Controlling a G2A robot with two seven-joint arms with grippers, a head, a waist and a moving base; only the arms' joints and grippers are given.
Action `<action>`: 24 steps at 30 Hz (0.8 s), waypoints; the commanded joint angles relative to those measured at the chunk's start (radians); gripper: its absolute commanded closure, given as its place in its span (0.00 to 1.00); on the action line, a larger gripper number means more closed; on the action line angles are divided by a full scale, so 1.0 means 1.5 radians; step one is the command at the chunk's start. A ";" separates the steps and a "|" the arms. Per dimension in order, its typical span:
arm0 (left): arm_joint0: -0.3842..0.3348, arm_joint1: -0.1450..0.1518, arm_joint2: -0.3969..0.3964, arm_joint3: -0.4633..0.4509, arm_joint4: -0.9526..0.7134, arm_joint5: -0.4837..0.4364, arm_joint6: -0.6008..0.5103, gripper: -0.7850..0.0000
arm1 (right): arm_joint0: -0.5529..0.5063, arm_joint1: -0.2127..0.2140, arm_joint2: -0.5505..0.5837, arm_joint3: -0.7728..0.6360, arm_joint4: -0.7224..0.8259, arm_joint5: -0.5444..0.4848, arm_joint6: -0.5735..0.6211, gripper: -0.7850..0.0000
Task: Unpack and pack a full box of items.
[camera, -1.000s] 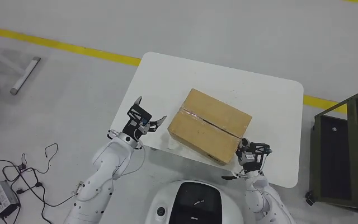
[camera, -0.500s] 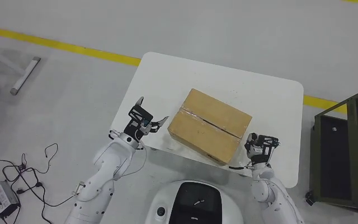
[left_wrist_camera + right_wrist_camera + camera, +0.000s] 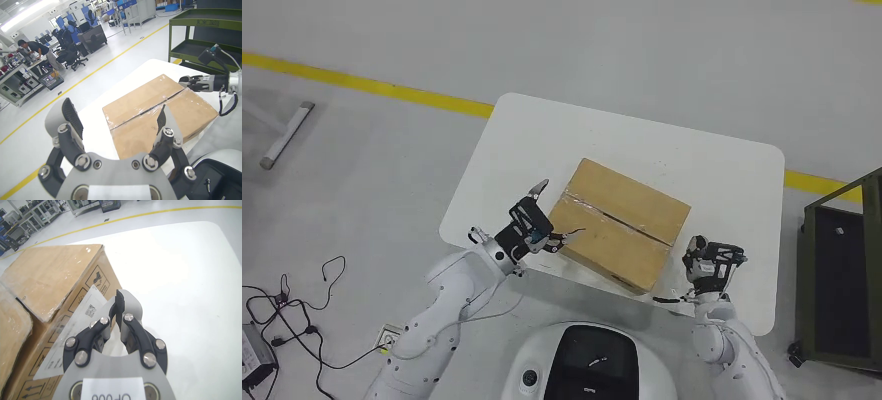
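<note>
While both arms are hanging over the near edge of the desk (image 3: 712, 165), the count from where I am standing is running as follows.

Box (image 3: 617, 225) (image 3: 143, 100): one, brown cardboard, flaps down. It is sitting slantwise on the middle of the white desk, with clear tape (image 3: 132, 117) running along its centre seam and one white label (image 3: 75, 321) lying on its right end face.

Left jaws: one pair, gaping wide with nothing between the ribbed fingers (image 3: 72, 117). They are hovering just off the box's near left corner. One finger is lining up with the box's top edge, but I cannot tell whether it is touching.

Right jaws: one pair, fingers (image 3: 119, 306) pressing together on nothing. They are hanging just beside the box's right end, close by the label and above bare desk.

Green cart (image 3: 842, 270): one, standing on the floor off the desk's right side.

Yellow floor line (image 3: 362, 85): one, running past the far side of the desk.

Cables (image 3: 292, 310): one loose tangle, lying on the floor to the left.
</note>
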 commanded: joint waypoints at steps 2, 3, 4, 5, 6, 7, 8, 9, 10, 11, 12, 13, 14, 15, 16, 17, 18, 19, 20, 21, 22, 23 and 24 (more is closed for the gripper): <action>0.000 0.000 0.000 0.000 0.000 0.000 0.000 0.00 | -0.069 0.006 0.036 -0.071 -0.007 0.006 -0.014 1.00; 0.000 0.000 0.000 0.000 0.000 0.000 0.000 0.00 | -0.092 0.008 0.049 -0.094 -0.005 0.007 -0.016 1.00; 0.000 0.000 0.000 0.000 0.000 0.000 0.000 0.00 | -0.114 0.010 0.060 -0.117 -0.004 0.007 -0.018 1.00; 0.000 0.000 0.000 0.000 0.000 0.000 0.000 0.00 | -0.136 0.011 0.072 -0.138 -0.004 0.009 -0.020 1.00; 0.000 0.000 0.000 0.000 0.000 0.000 0.000 0.00 | -0.156 0.012 0.081 -0.158 -0.007 0.011 -0.023 1.00; 0.000 0.000 0.000 0.000 0.000 0.000 0.000 0.00 | -0.176 0.013 0.090 -0.177 -0.005 0.013 -0.024 1.00; 0.000 0.000 0.002 -0.001 0.004 0.002 -0.003 0.00 | -0.193 0.014 0.099 -0.193 -0.002 0.015 -0.026 1.00; -0.001 0.000 0.011 -0.003 0.013 0.002 -0.008 0.00 | -0.209 0.015 0.107 -0.208 -0.005 0.018 -0.028 1.00; -0.006 -0.001 0.026 -0.004 0.025 -0.005 -0.014 0.00 | -0.223 0.015 0.114 -0.221 -0.007 0.022 -0.029 1.00; -0.014 -0.001 0.041 -0.001 0.040 -0.006 -0.023 0.00 | -0.234 0.015 0.119 -0.233 -0.010 0.025 -0.031 1.00; -0.024 -0.003 0.060 0.003 0.058 -0.004 -0.035 0.00 | -0.244 0.016 0.125 -0.243 -0.016 0.029 -0.035 1.00; -0.033 -0.006 0.082 0.010 0.056 0.005 -0.044 0.00 | -0.253 0.016 0.130 -0.252 -0.022 0.032 -0.038 1.00; -0.045 -0.011 0.104 0.019 0.045 0.017 -0.057 0.00 | -0.260 0.016 0.134 -0.258 -0.024 0.034 -0.041 1.00; -0.059 -0.015 0.129 0.029 0.042 0.025 -0.076 0.00 | -0.266 0.016 0.138 -0.263 -0.023 0.034 -0.042 1.00; -0.074 -0.020 0.151 0.041 0.034 0.032 -0.095 0.00 | -0.270 0.016 0.143 -0.266 -0.020 0.034 -0.042 1.00; -0.089 -0.025 0.173 0.056 0.015 0.038 -0.117 0.00 | -0.273 0.017 0.148 -0.269 -0.021 0.037 -0.045 1.00; -0.105 -0.030 0.191 0.070 0.000 0.046 -0.135 0.00 | -0.277 0.017 0.152 -0.270 -0.023 0.039 -0.046 1.00; -0.122 -0.035 0.206 0.085 -0.009 0.055 -0.154 0.00 | -0.280 0.017 0.155 -0.273 -0.023 0.038 -0.046 1.00; -0.136 -0.040 0.221 0.104 -0.021 0.061 -0.171 0.00 | -0.283 0.017 0.159 -0.275 -0.021 0.037 -0.048 1.00; -0.150 -0.044 0.233 0.119 -0.033 0.069 -0.184 0.00 | -0.287 0.017 0.162 -0.276 -0.019 0.037 -0.049 1.00; -0.164 -0.048 0.245 0.137 -0.044 0.075 -0.196 0.00 | -0.289 0.017 0.165 -0.278 -0.020 0.037 -0.050 1.00; -0.175 -0.053 0.255 0.152 -0.060 0.081 -0.203 0.00 | -0.292 0.016 0.167 -0.278 -0.019 0.037 -0.051 1.00; -0.182 -0.055 0.260 0.159 -0.071 0.083 -0.206 0.00 | -0.294 0.016 0.168 -0.279 -0.018 0.038 -0.052 1.00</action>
